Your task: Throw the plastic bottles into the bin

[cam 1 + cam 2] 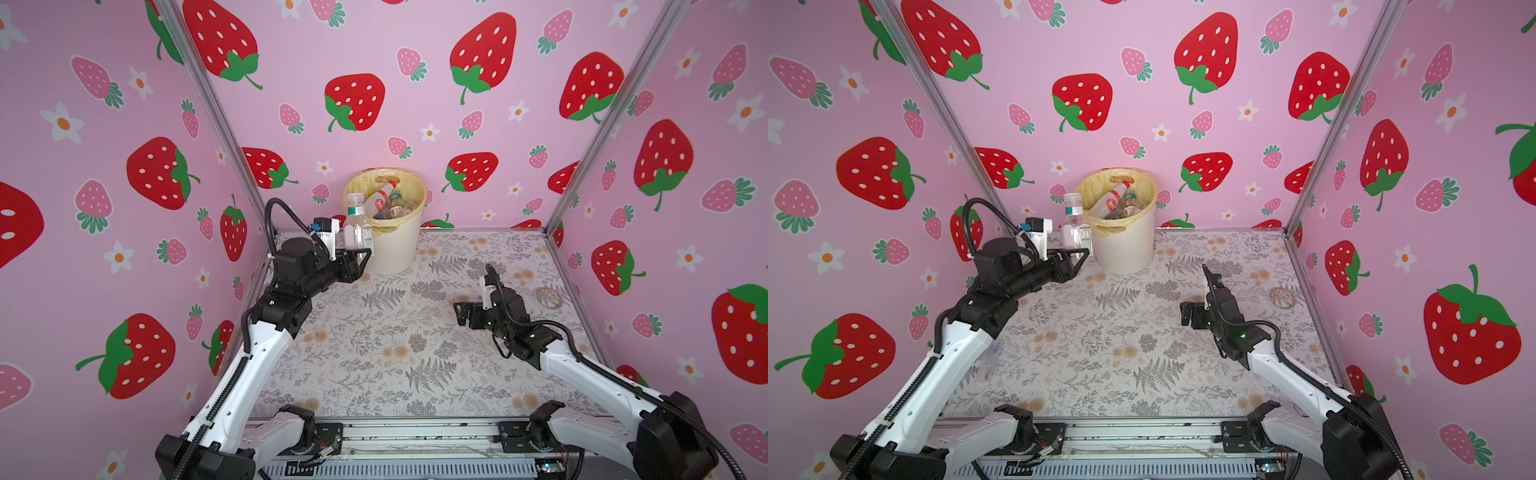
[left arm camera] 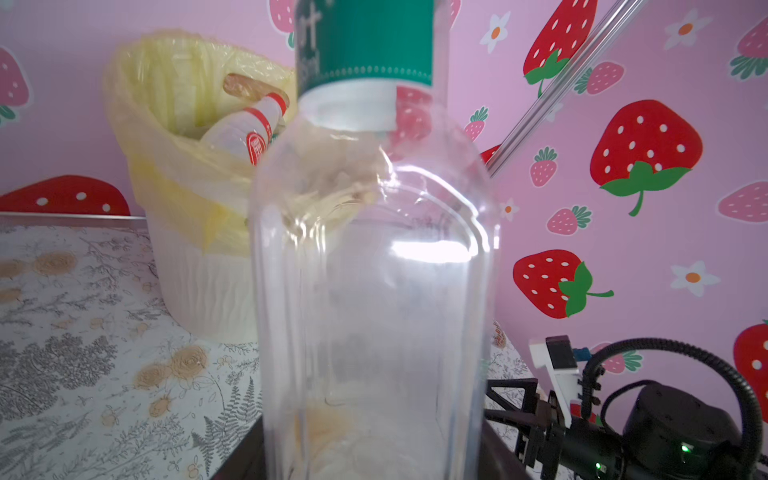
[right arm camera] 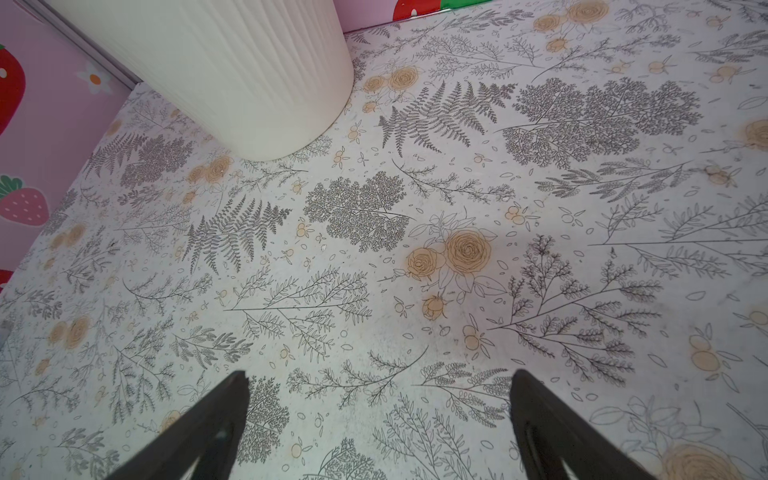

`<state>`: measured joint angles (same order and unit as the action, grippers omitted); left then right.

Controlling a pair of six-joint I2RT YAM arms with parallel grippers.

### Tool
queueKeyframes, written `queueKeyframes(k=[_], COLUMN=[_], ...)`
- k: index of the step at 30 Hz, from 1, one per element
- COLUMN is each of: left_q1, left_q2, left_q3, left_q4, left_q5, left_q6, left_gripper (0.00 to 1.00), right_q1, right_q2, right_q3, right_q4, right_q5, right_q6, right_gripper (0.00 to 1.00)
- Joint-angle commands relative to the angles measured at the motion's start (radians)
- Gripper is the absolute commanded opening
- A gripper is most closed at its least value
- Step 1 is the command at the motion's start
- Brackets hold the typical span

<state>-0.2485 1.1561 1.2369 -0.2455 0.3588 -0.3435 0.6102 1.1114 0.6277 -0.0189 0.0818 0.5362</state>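
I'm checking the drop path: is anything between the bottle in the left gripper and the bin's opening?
No separate object shows. Only the bag-lined near rim of the bin lies between the clear bottle, upright in the left gripper, and the open mouth.

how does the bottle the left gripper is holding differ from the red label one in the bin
The held bottle stands upright in the left gripper, outside the bin; the red-label bottle lies tilted inside it. The held bottle wears a green band near its top; the red-label bottle has a red label and red cap. Both are small plastic bottles.
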Motion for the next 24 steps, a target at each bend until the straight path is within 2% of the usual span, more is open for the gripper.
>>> queueKeyframes(k=[1, 4, 8, 11, 13, 14, 15, 16, 24], left_q1=[-0.001, -0.009, -0.033, -0.044, -0.045, -0.045, -0.045, -0.043, -0.024], left_q2=[0.134, 0.341, 0.658, 0.867, 0.943, 0.952, 0.940, 0.917, 0.610], left_q3=[0.240, 0.510, 0.952, 1.261, 1.383, 1.399, 1.379, 1.343, 0.982], left_q4=[-0.117, -0.252, -0.455, -0.606, -0.669, -0.674, -0.660, -0.638, -0.438], left_q5=[-0.039, -0.059, -0.068, -0.057, -0.035, -0.038, -0.055, -0.071, -0.128], left_q6=[0.076, 0.101, 0.160, 0.191, 0.210, 0.214, 0.213, 0.217, 0.209], left_gripper=[0.55, 0.55, 0.59, 0.71, 0.79, 0.85, 0.96, 0.99, 0.99], right_q1=[-0.020, -0.037, -0.053, -0.061, -0.065, -0.066, -0.067, -0.067, -0.069], right_q2=[0.010, 0.017, 0.010, 0.001, -0.011, -0.019, -0.026, -0.032, -0.026], right_q3=[0.030, 0.035, 0.040, 0.048, 0.052, 0.052, 0.051, 0.051, 0.046], right_q4=[0.023, 0.023, 0.016, -0.002, -0.013, -0.016, -0.021, -0.022, -0.010], right_q5=[-0.024, -0.041, -0.057, -0.054, -0.052, -0.050, -0.047, -0.045, -0.062], right_q6=[-0.016, -0.018, -0.016, -0.016, -0.013, -0.013, -0.010, -0.007, 0.012], right_gripper=[0.99, 0.99, 0.99, 0.99, 0.99, 0.99, 0.99, 0.99, 0.99])
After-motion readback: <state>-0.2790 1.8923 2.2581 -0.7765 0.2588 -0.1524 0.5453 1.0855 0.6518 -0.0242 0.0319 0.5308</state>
